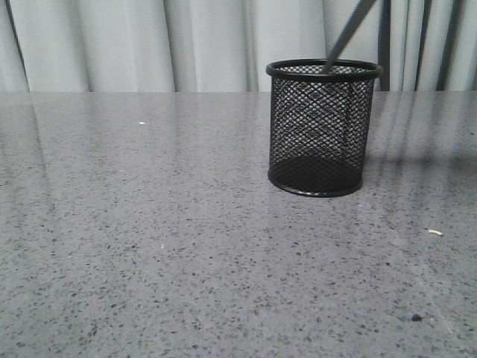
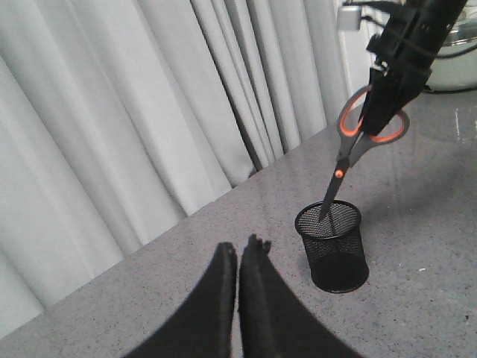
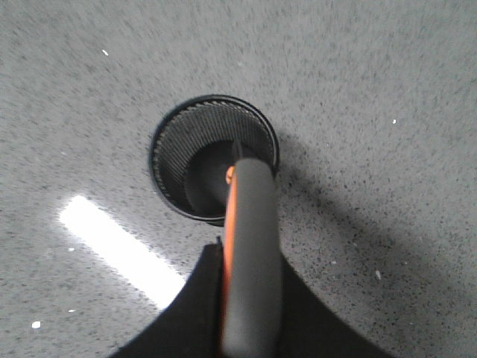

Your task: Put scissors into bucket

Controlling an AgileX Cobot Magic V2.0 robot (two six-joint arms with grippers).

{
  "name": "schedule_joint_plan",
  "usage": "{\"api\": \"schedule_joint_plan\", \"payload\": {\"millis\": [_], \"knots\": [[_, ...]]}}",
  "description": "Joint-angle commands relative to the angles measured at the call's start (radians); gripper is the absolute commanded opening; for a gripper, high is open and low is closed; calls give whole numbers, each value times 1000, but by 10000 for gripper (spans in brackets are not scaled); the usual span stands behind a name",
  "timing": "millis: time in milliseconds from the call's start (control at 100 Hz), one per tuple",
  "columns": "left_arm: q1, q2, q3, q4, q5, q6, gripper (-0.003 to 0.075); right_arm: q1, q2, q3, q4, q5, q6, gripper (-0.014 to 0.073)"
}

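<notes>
Here the scissors hang at the upper right of the left wrist view, blades down, tips just inside the mouth of the bucket. In the front view only a grey blade shows, slanting from the upper right down into the rim.

The likely trouble is the lean. The scissors look taller than the bucket, so if let go at this slant the handles could swing over, lever on the rim and tip the light mesh cup, or the tips could catch in the mesh.

Their long axis runs steeply, handles up and to the right, points down and left.

The right end effector is clamped on the orange-lined loops. The left end effector holds nothing, fingers pressed together above the grey surface.
</notes>
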State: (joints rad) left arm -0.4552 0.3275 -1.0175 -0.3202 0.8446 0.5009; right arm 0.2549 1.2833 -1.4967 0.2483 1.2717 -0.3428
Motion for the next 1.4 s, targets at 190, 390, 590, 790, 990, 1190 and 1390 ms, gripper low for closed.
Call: {"api": "schedule_joint_plan", "payload": {"millis": [190,390,590,790,990,1190,1390], "knots": [[3,15,-20,-32,-88,-11,-20,2,71,-32,-22,-99,5,-59],[3,15,-19,-32,-88,-11,-20,2,116,-32,23,-143,5,-59],[3,15,-19,-32,-88,-11,-20,2,150,-32,72,-101,5,4],[3,15,-19,-32,-88,-11,-20,2,149,-34,84,-93,5,352],[3,15,-19,-32,-88,-11,-20,2,147,-92,97,-108,6,456],[3,13,-16,-32,-88,-11,-20,2,141,-296,146,-84,8,353],[3,-31,69,-32,-104,-11,-20,2,54,-351,235,-89,8,-54]]}}
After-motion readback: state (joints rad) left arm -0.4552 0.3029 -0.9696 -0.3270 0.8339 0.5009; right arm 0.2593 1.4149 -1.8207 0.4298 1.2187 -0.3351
